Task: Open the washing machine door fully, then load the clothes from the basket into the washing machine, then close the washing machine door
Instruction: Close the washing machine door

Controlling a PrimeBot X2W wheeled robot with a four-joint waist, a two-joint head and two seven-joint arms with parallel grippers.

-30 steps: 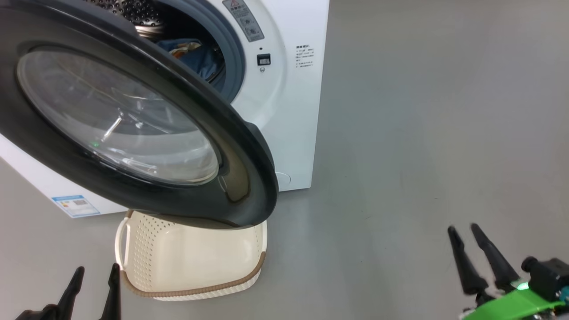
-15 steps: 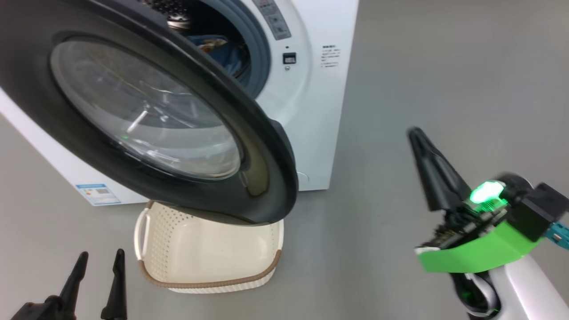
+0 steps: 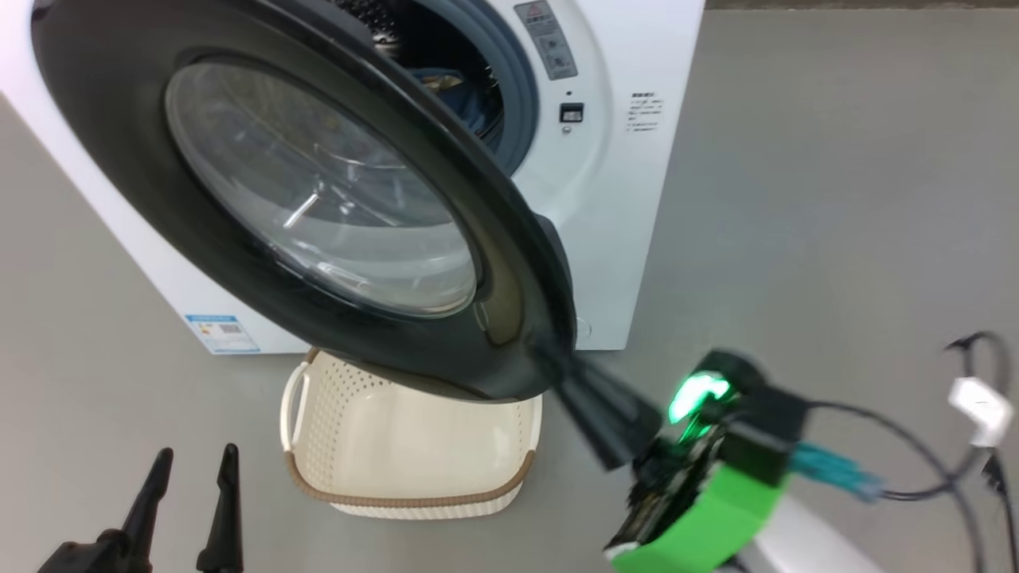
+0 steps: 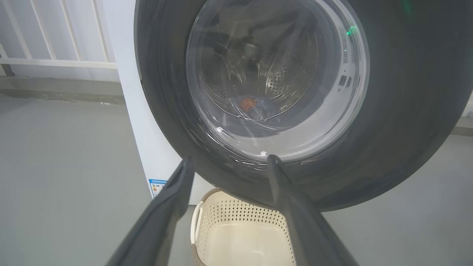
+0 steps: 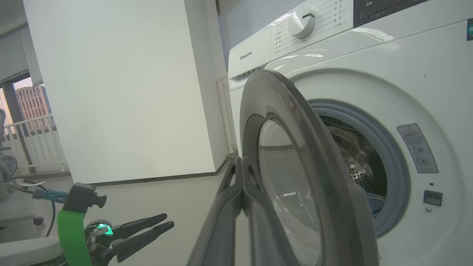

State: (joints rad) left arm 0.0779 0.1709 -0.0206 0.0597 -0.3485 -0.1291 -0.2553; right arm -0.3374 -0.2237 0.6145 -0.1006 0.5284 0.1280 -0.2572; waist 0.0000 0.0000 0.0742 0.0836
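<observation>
The right gripper is swinging in, fingers pinched shut, to the edge of the washing machine door, likely to close it, the clothes lying inside the washing machine and the left gripper idling wide.

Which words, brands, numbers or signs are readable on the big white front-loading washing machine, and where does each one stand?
"Hisense": grey brand name at the top of the big white washing machine.
Print beside the round white dial: too small to read.
Grey warning sticker with a triangle sign, beside the drum opening: wording too small.
Black print block on the front: blurred.
Blue label at the lower corner: unreadable.
</observation>
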